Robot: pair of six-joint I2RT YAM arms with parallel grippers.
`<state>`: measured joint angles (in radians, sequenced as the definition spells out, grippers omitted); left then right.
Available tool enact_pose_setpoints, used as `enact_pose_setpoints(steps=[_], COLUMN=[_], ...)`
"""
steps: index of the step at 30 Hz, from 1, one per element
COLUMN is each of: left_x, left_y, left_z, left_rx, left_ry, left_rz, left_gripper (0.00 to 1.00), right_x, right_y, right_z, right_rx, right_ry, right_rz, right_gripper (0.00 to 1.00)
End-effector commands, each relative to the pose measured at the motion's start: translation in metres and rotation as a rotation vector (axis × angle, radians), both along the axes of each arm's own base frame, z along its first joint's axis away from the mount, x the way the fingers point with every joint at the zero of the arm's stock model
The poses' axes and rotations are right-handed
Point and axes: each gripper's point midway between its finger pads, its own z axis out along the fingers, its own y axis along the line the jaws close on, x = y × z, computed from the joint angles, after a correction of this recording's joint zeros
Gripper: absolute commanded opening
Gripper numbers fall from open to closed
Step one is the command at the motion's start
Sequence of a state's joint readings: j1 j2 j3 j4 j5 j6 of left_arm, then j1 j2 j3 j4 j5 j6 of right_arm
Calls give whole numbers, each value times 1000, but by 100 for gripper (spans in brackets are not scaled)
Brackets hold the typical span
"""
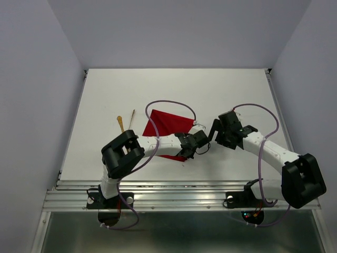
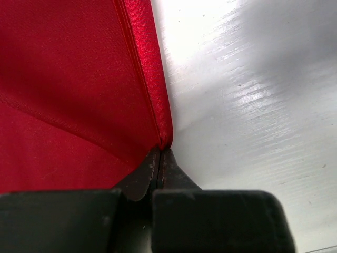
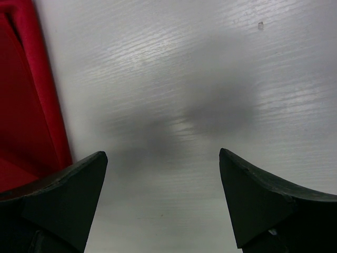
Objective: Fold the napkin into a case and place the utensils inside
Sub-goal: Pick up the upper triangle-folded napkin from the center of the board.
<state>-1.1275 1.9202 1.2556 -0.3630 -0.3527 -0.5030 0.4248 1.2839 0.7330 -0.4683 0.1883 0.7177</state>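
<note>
Top view isn't much help on the napkin [image 1: 167, 125]. The left arm lies right across its near half, so you only get a red wedge, and I can't tell how far it's folded. The left wrist view is better: stacked layers run along the napkin's right edge, and the left gripper [image 2: 159, 155] is pinched tight on that edge, with its fingers pressed together on the cloth.

The right gripper [image 3: 162, 158] hangs just right of the napkin over bare table [image 3: 221, 68]. Its fingers are wide apart with nothing between them, and only a red strip shows at its camera's left edge.

The utensils are tiny: the gold knife [image 1: 120, 124] and the fork [image 1: 131, 120] lie side by side on the table left of the napkin, apart from it, not in the cloth. I can't make out the tines.
</note>
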Motion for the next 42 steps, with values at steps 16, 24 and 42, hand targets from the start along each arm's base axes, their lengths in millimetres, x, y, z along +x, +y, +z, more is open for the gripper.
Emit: enact_pose_setpoints(steps=[16,24,42], left_x=[-1,-1,-3], left_y=[14,15,14], left_z=[69,72,67], left_rx=[-309,-329,-329], left_ry=[20,22,37], left_rz=[-94,-107,-126], left_gripper=[0,0,0], right_x=[43,55,53], right_y=[103,133,105], right_z=[23,-2,7], right_rx=[478,583,515], right_ry=[-42,-8,-77], right_rz=[162,168,40], right_gripper=[93,89,82])
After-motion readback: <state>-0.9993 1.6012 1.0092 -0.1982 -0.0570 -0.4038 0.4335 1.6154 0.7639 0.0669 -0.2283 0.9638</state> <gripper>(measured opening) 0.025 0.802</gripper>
